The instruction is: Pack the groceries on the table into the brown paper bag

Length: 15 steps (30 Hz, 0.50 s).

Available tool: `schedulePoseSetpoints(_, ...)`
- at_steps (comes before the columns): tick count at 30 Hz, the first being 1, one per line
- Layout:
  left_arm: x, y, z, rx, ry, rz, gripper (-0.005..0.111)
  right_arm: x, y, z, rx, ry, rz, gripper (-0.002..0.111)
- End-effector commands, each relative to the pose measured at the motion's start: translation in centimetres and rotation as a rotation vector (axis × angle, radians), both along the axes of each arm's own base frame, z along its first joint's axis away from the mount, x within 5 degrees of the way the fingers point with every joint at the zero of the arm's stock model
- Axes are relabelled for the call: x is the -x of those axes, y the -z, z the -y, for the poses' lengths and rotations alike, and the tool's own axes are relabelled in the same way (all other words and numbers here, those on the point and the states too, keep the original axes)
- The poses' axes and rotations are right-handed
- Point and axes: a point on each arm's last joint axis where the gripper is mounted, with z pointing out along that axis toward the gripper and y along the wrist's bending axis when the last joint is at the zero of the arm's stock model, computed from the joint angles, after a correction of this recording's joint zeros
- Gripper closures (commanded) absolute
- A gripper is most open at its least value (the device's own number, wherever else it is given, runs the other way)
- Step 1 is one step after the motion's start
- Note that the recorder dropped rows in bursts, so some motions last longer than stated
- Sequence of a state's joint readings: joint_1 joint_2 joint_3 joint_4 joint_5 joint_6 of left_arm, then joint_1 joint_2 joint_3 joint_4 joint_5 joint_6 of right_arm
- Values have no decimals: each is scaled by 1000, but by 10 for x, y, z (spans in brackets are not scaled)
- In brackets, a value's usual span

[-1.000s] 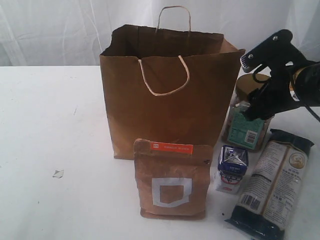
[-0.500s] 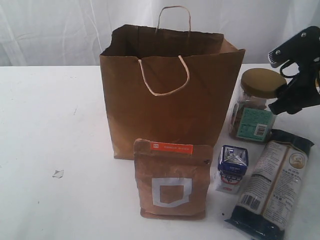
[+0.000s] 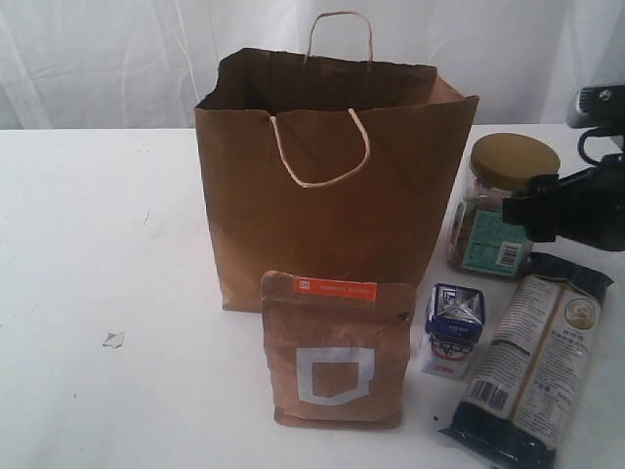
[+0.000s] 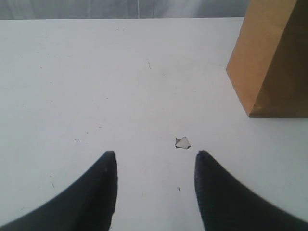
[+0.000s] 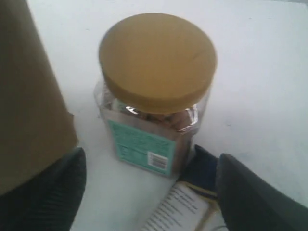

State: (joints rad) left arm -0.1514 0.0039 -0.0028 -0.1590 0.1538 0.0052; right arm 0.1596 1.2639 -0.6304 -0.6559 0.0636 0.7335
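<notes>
1. Nearest, on the right, the long dark noodle packet lies flat and slanted, its near end running to the picture's near edge.
2. Left of it the brown kraft pouch with orange label stands upright; the small blue-white carton stands in the narrow gap between pouch and packet, close to both.
3. Left of the pouch the counter is wide and bare except for a small white scrap.
4. The left tool hangs over that bare stretch, tips apart with nothing between them. The scrap lies just ahead of them and a bottom corner of the bag is farther off.
5. Farther back on the right, the gold-lidded clear jar stands just beside the bag's right wall, with a slim strip of counter between.
6. The right tool is at the jar's right side, level with it, fingers spread wide and holding nothing.
7. The brown paper bag stands upright mid-counter just behind the pouch, mouth open, rim crumpled, front handle hanging down outside.
8. Behind it all hangs a white curtain.
</notes>
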Motion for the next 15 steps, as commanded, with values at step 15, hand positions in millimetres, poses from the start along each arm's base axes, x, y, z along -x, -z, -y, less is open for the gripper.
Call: schedulePoseSetpoints(15,0,1,0,7,-1,-4,54,-21,70,-14,-74,-82,-141,26)
